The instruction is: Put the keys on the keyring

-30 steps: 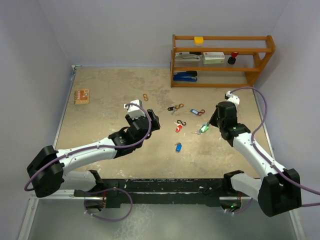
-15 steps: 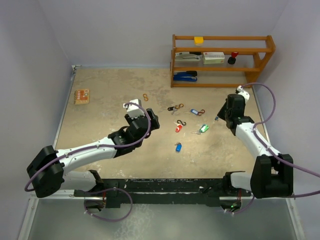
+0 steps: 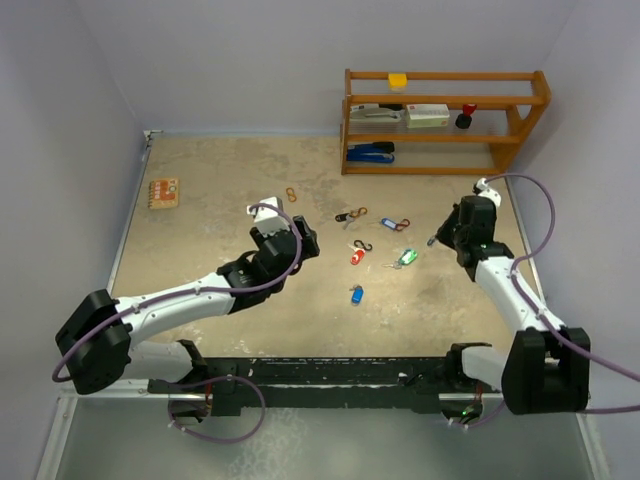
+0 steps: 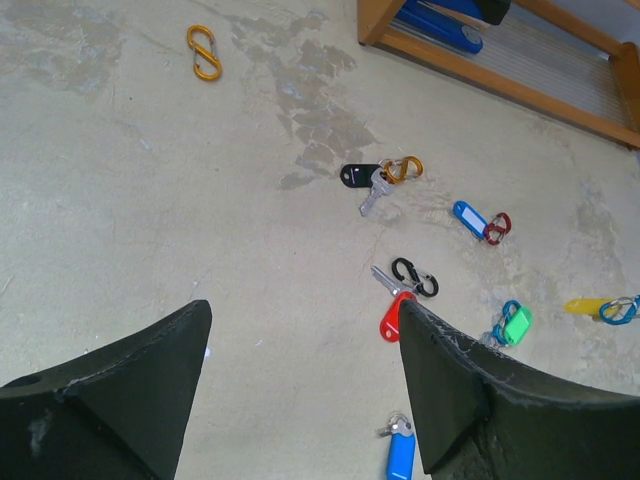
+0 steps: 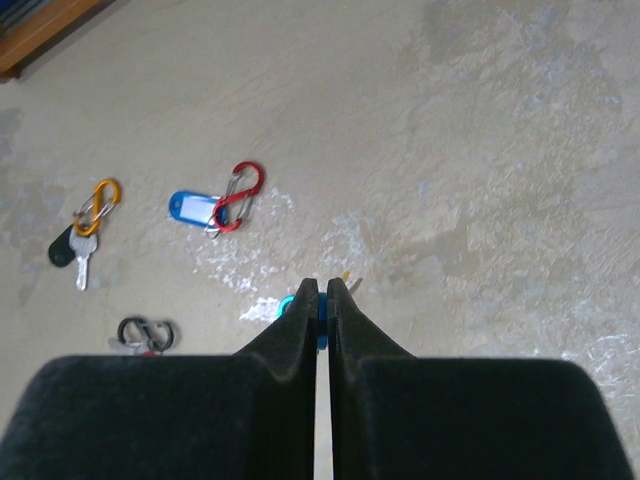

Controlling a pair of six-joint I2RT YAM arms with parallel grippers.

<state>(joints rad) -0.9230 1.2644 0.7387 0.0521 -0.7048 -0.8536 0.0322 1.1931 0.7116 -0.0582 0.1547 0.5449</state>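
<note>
Several keys lie on the tan table. A black-headed key (image 4: 358, 176) sits on an orange clip (image 4: 403, 168), and a blue tag (image 4: 468, 215) on a red clip (image 4: 497, 228). A red key (image 4: 392, 318) lies by a black clip (image 4: 415, 277). There is also a green tag (image 3: 405, 258) and a lone blue key (image 4: 399, 452). My left gripper (image 4: 303, 310) hangs open over bare table left of the red key. My right gripper (image 5: 322, 285) is shut on a blue keyring clip (image 5: 290, 305). A yellow key tip (image 5: 347, 277) pokes out beside it.
A loose orange clip (image 4: 204, 52) lies far left of the keys. A wooden shelf (image 3: 445, 120) with staplers and boxes stands at the back right. A small orange-patterned pad (image 3: 162, 192) lies near the left wall.
The right arm has drawn back to the right and away from the green tag, still shut. The left arm has barely moved.
</note>
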